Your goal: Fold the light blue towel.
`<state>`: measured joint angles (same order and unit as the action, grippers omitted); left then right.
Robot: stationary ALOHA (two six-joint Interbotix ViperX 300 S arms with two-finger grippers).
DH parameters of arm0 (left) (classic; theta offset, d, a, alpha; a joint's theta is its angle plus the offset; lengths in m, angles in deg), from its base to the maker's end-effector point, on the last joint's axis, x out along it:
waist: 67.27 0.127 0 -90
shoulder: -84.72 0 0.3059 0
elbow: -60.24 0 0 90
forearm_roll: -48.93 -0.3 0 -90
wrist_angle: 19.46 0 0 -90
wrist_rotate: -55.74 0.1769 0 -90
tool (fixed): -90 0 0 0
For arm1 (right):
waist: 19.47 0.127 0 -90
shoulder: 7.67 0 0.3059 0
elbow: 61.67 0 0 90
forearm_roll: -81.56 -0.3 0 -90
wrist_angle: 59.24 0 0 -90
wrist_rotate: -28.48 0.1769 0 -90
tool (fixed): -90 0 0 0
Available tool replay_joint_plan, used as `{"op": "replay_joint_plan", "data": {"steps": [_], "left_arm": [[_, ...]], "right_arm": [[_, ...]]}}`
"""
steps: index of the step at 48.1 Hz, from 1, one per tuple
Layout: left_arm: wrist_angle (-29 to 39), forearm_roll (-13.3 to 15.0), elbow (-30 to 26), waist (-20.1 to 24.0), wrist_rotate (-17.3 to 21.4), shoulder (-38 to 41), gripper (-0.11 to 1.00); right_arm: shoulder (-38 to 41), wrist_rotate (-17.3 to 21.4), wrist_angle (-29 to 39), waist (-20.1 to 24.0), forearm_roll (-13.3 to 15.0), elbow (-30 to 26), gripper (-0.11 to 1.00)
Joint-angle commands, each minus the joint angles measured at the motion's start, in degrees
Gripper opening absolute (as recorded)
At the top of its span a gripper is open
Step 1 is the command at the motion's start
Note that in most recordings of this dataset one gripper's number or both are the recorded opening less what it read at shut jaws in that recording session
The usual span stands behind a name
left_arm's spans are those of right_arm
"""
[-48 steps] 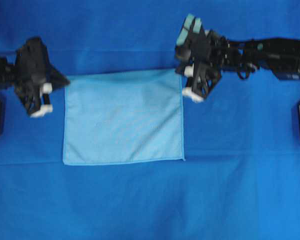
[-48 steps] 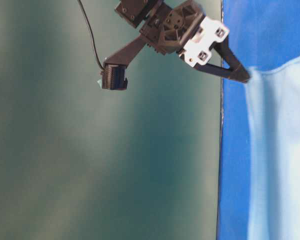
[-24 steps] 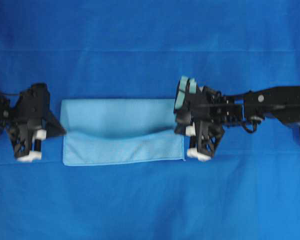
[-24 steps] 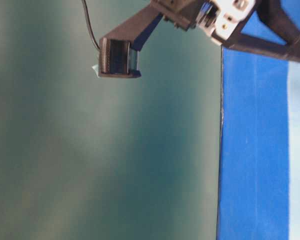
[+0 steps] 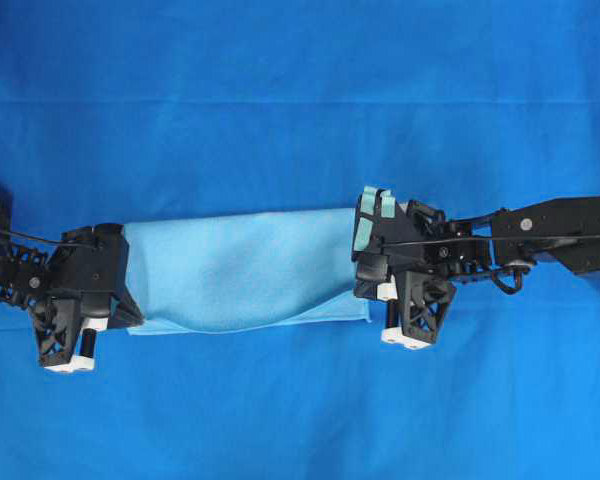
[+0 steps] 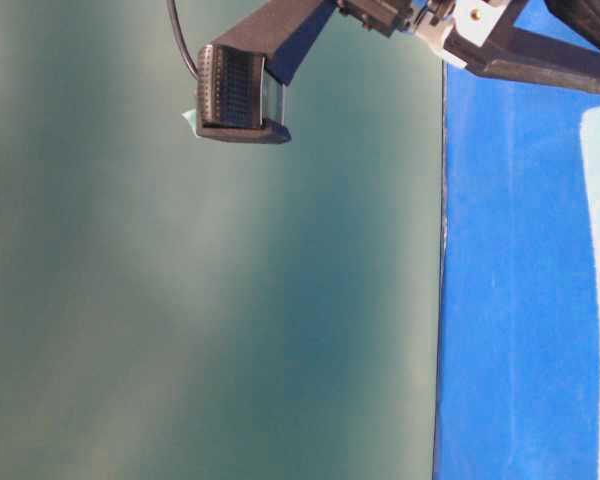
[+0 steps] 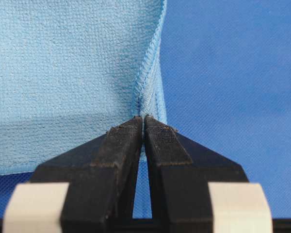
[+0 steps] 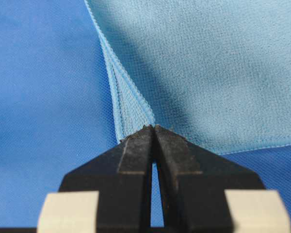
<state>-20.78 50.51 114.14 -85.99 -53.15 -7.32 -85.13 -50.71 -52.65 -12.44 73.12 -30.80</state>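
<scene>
Pale blue towel (image 5: 240, 268) hangs between my tools: left tool (image 7: 144, 121) and right tool (image 8: 153, 129) each pinch a corner.

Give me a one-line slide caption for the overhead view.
Both grippers, left and right, pinch the light blue towel, drawing its far edge over the near edge.

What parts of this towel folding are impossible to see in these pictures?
- Overhead view: the light blue towel corners, hidden under the left gripper and right gripper.
- Table-level view: most of the towel, cut off by the right edge.
- Wrist views: whether the carried edge lines up with the lower edge; framing too tight.
</scene>
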Motion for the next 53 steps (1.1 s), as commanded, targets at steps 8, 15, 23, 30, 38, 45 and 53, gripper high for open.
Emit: {"op": "replay_joint_plan", "data": {"steps": [8,15,23,30,38,45,53], "left_arm": [[-1.41,0.09,-0.53,0.53,-0.09,-0.62,0.02],[-1.23,0.09,-0.53,0.79,-0.18,-1.23,0.04],[0.62,0.09,-1.23,0.79,0.09,-3.87,0.45],[4.39,-0.09,-1.58,1.05,1.32,-9.40,0.69],[4.48,-0.09,0.44,4.92,4.22,-14.68,0.68],[4.66,-0.09,1.67,12.04,6.33,-15.29,0.67],[4.39,-0.09,2.20,17.14,8.61,-12.92,0.67]], "right_arm": [[-1.58,-0.09,-1.14,0.26,-0.18,-0.53,0.02],[-1.58,0.00,-1.23,0.18,-0.35,-0.79,0.08],[-3.16,-0.53,-0.18,0.18,0.26,-1.41,0.56],[-7.47,-0.88,-0.09,0.09,2.90,-1.23,0.61],[-8.79,-0.88,-0.97,-2.81,5.80,-0.70,0.61],[-7.03,-0.88,-0.97,-7.29,5.89,-0.62,0.61],[-3.60,-0.88,-1.05,-11.25,5.89,-0.70,0.61]]}}
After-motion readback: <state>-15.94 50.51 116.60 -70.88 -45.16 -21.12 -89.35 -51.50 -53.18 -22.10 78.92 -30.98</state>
